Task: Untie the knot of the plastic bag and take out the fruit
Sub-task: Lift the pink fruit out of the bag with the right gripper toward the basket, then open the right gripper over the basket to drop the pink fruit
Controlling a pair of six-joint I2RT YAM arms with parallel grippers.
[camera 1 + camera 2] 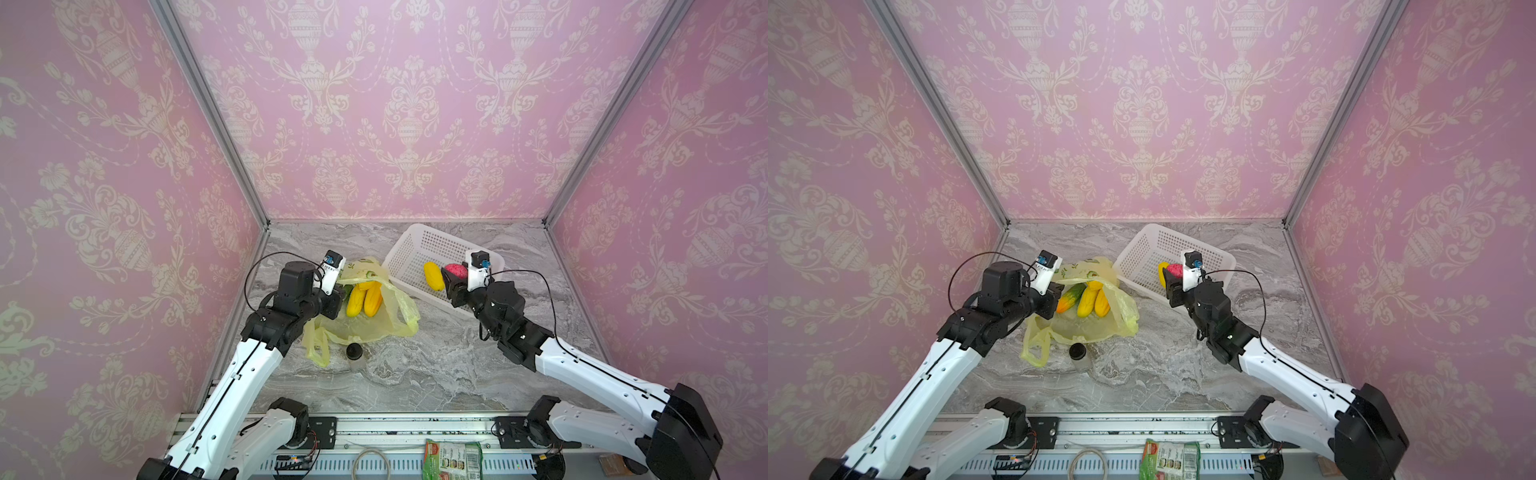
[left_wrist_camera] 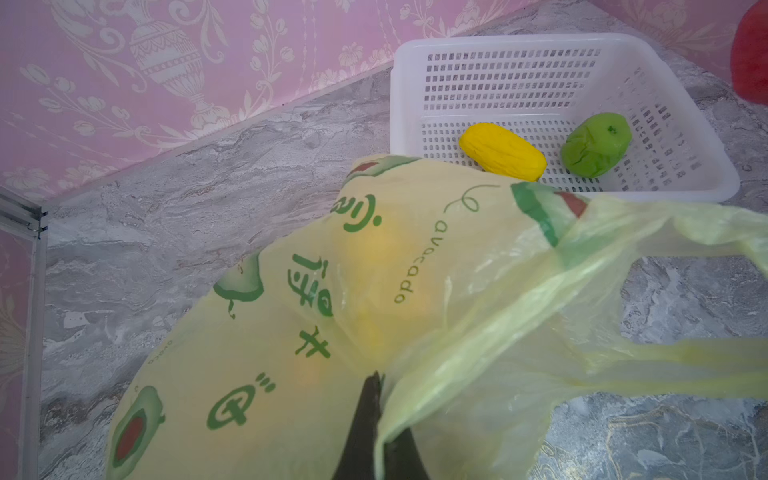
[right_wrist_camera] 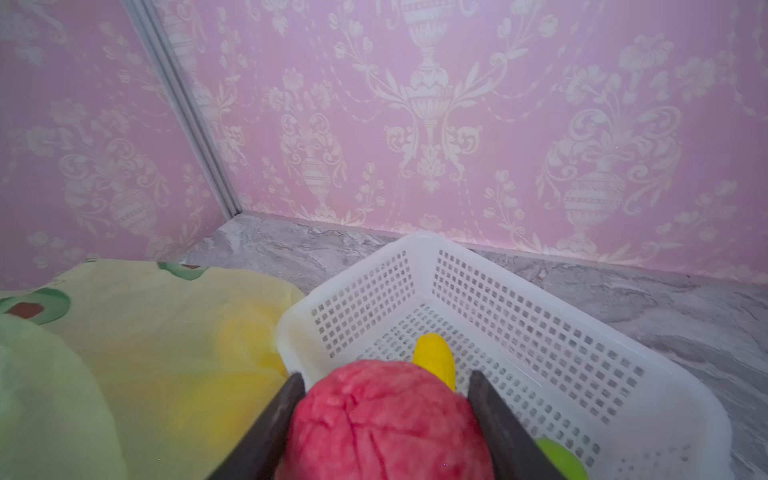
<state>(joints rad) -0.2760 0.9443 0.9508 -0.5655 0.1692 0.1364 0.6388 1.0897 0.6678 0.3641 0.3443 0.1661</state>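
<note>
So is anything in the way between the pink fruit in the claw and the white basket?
No, nothing visible is. The right claw holds the pink fruit just over the basket, whose top is open. A yellow fruit and a green fruit lie inside, with bare floor beside them.

Bright even light, soft shadows; top views barrel-distorted; wrist foregrounds blurred.

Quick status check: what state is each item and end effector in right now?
plastic bag: untied, mouth open, fruit inside.
left end effector: shut on the bag's plastic.
right end effector: shut on pink-red fruit, over basket.
basket: upright, holds yellow fruit and green apple.
jar: standing, lid on.
</note>
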